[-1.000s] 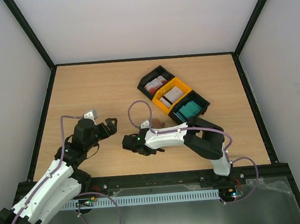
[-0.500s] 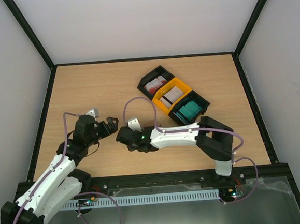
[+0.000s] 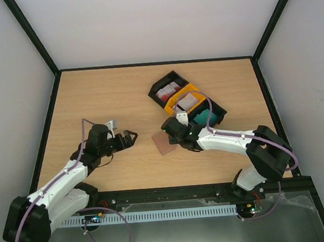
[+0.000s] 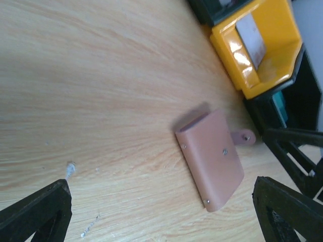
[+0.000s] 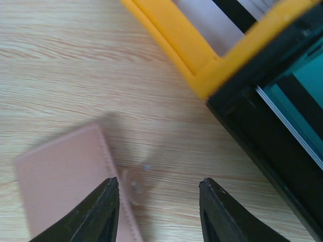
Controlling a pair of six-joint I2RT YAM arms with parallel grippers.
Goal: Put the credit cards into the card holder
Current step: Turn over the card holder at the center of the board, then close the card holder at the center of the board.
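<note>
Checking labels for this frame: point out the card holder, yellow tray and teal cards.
card holder [image 4: 212, 159], left wrist view, middle of its outer face.
yellow tray [image 4: 270, 73], left wrist view, on its side wall.
teal cards [image 3: 205, 117], top view, visible top of the stack.

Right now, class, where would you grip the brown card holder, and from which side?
I'd pinch the card holder across its two long edges, coming down from above. It lies flat and unfastened on the table, so only its thin edges offer purchase, and bare wood shows beside both.
</note>
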